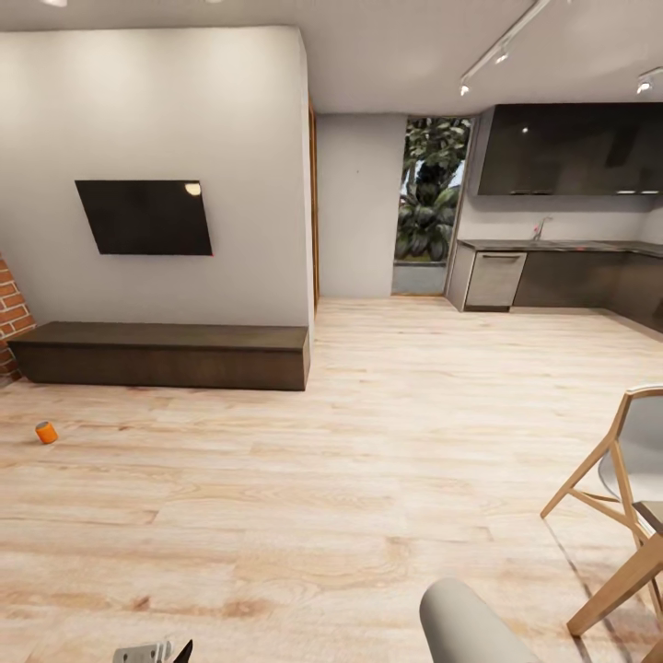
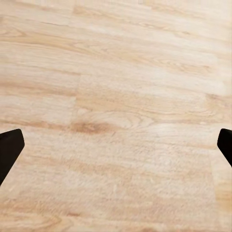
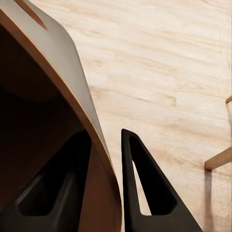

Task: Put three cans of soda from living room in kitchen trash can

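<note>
Left gripper (image 2: 116, 145): fingertips at the far edges of its wrist view, spread wide, bare plank floor (image 2: 116, 87) between them, nothing held. Right gripper (image 3: 104, 188): two dark fingers clamped across the thin wall of the trash can (image 3: 53, 96), grey outside, brown inside; one finger in, one out, rim pinched. So the bin is being carried, judged from this grip. Head view, nearest: the grey rounded trash can (image 1: 470, 626) at the lower edge, a wooden chair (image 1: 617, 516) close by on the right. Mid-floor on the left, one orange soda can (image 1: 46, 432) lies on the planks, in front of the low dark bench (image 1: 166, 354) under the wall screen (image 1: 147, 216). Brick edge (image 1: 11, 313) at far left. Farthest: kitchen cabinets (image 1: 552, 276) and tap (image 1: 541, 226), back right. Step in hand, judged: transit, collection pending. Next move calls for driving toward the orange can and lowering the free left gripper over it. The other two cans cannot be located.
</note>
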Robot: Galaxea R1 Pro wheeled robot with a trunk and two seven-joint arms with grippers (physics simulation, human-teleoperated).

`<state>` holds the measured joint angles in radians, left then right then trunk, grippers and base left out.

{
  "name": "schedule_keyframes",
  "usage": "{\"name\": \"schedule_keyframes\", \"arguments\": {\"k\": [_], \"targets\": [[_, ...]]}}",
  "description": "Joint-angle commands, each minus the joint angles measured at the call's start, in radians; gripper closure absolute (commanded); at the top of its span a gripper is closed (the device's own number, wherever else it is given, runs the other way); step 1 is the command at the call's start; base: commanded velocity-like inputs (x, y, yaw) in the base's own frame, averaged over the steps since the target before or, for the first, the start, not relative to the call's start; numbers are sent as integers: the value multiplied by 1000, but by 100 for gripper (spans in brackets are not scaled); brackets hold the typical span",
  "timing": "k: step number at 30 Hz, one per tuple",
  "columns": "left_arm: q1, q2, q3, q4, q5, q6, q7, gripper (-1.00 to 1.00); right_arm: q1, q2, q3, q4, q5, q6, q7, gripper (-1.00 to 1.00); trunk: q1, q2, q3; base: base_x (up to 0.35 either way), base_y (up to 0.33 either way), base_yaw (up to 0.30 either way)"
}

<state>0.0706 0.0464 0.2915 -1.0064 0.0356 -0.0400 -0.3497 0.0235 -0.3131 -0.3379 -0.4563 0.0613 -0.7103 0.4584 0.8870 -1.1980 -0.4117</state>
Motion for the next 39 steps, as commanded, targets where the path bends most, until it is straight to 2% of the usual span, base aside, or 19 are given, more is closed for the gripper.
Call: {"name": "schedule_keyframes", "arguments": {"k": [1,29,39], "targets": [[0,0,0,0,1,-1,0,-100,0,0,-4,0,-9,-1,3,100,0,0,0,0,0,0],[2,-2,0,0,3,-20,1,-100,-2,18,-4,6,-11,2,-16,100,0,0,0,0,0,0],[1,-2,0,0,2,-20,1,-100,-2,28,-4,0,-40,3,-17,100,0,0,-1,0,0,33]]}}
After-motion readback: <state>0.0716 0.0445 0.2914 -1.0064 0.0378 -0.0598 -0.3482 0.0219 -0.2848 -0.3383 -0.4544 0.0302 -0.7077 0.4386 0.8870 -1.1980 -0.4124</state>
